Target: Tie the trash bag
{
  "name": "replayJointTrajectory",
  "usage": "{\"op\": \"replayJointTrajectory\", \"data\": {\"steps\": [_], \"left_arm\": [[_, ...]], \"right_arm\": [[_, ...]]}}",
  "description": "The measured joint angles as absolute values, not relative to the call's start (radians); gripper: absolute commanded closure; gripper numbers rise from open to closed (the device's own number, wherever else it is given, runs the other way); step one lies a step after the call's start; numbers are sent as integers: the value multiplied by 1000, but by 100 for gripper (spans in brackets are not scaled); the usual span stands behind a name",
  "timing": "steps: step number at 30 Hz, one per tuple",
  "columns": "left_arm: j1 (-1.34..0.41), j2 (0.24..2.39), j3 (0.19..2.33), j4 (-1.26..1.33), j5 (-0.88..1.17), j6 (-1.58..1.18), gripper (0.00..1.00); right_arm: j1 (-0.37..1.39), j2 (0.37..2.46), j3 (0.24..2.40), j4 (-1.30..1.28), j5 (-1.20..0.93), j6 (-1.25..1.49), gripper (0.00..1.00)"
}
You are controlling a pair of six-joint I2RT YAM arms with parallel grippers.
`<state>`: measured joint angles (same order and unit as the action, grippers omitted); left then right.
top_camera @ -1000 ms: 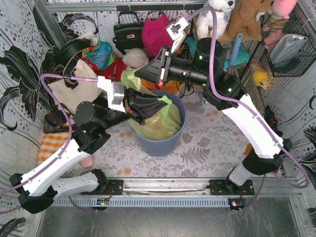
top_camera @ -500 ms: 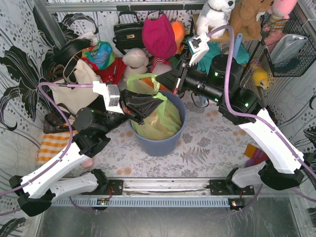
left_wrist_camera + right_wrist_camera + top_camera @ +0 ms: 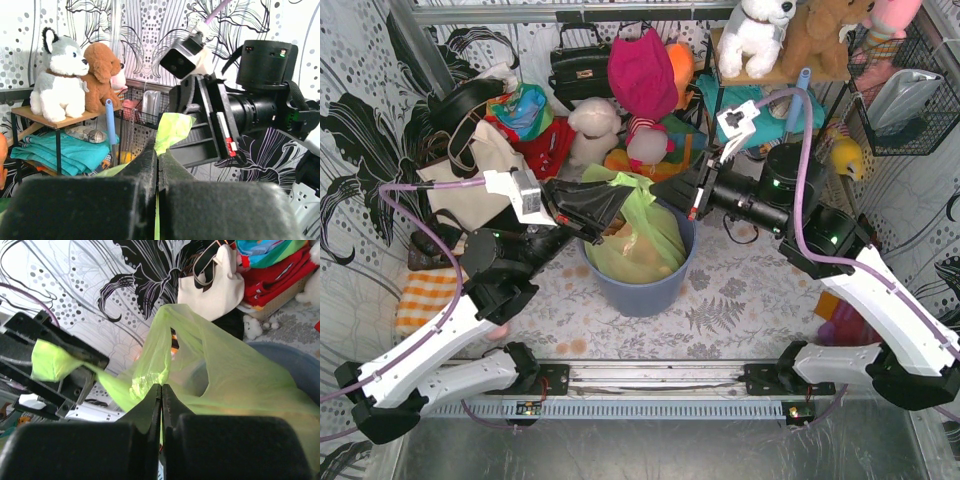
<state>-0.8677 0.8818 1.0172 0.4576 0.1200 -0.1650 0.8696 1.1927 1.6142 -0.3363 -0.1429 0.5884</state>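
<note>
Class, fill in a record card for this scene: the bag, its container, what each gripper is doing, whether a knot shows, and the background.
trash bag: lime-green, sitting in the bin
bin: blue-grey, round, on the table
left gripper: shut on a strip of the bag's top
right gripper: shut on another part of the bag's top
knot: none visible
background: soft toys, handbag

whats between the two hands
A stretch of the trash bag, pinched by the left hand and right hand above the bin; top view shows it.
</note>
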Motion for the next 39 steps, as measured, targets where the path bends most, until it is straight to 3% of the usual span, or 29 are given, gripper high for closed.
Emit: {"op": "replayJointTrajectory", "data": {"steps": [22,28,39], "left_arm": [[-868,921,1034,470,55,-164,100],[-868,933,1037,469,55,-164,100],[-868,941,1037,448,56,-164,100]], "right_arm": [[905,1115,1424,-192,-387,682,100],[995,1115,1389,-178,-252,691,100],[1282,1175,1392,-144,279,595,100]]}}
